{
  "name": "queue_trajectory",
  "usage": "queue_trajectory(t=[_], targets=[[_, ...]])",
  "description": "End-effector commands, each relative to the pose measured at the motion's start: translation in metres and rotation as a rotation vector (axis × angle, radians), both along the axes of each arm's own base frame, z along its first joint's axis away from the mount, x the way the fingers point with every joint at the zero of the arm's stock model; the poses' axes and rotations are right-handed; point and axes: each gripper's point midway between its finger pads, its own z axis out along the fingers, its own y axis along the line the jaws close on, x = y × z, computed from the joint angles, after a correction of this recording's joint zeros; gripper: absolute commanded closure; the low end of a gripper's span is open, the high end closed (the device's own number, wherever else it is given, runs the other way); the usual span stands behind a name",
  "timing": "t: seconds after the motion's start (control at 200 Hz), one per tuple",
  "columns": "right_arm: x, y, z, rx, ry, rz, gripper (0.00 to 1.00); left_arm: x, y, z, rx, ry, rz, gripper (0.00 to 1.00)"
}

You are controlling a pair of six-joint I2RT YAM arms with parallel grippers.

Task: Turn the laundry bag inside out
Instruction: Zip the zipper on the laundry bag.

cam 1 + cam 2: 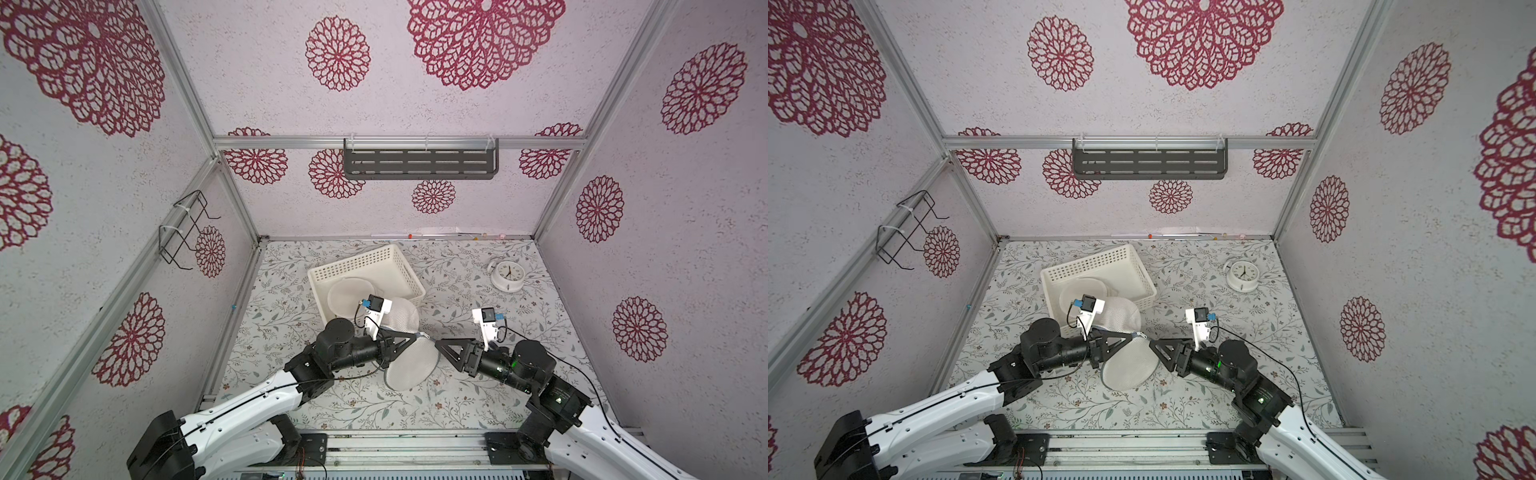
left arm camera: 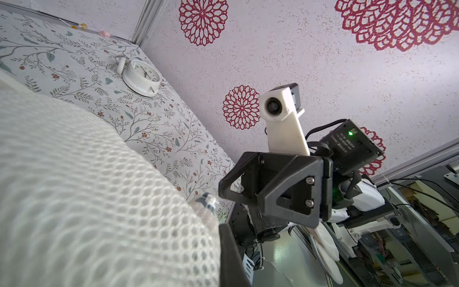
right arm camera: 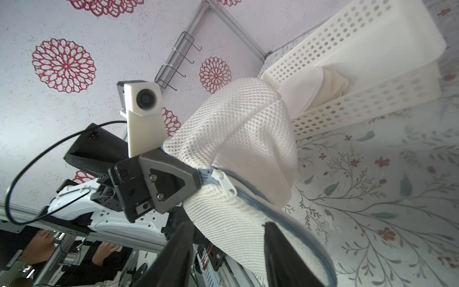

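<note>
- In both top views: left hand (image 1: pixel 417 338) clamped on the laundry bag (image 1: pixel 411 363) rim, over the tabletop (image 1: pixel 374 409), just beside the basket (image 1: pixel 361 262).
- Left wrist: mesh fills the foreground.
- Right wrist: right hand (image 3: pixel 227 227) apart around the zipper edge. The likely next step is to close and peel outward.

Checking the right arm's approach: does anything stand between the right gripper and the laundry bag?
Nothing visible does. The right gripper, fingers apart, sits right at the zipper rim of the laundry bag. The left gripper pinches that rim from the opposite side; the basket lies beyond the bag.
</note>
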Motion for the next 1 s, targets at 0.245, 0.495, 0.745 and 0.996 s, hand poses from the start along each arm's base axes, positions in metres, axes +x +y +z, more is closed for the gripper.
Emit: queue_trajectory(t=[0.245, 0.495, 0.745, 0.996], targets=[[-0.002, 0.014, 0.039, 0.167, -0.039, 0.067, 0.61, -0.007, -0.006, 0.027, -0.075, -0.142, -0.056, 1.0], [0.0, 0.018, 0.04, 0.182, -0.038, 0.08, 0.67, -0.015, -0.012, 0.028, -0.074, -0.159, -0.114, 1.0], [0.002, 0.017, 0.04, 0.181, -0.036, 0.063, 0.76, -0.02, -0.017, 0.021, -0.057, -0.155, -0.154, 1.0], [0.007, 0.016, 0.029, 0.147, -0.01, 0.038, 0.75, -0.019, -0.016, 0.024, -0.06, -0.17, -0.144, 1.0]])
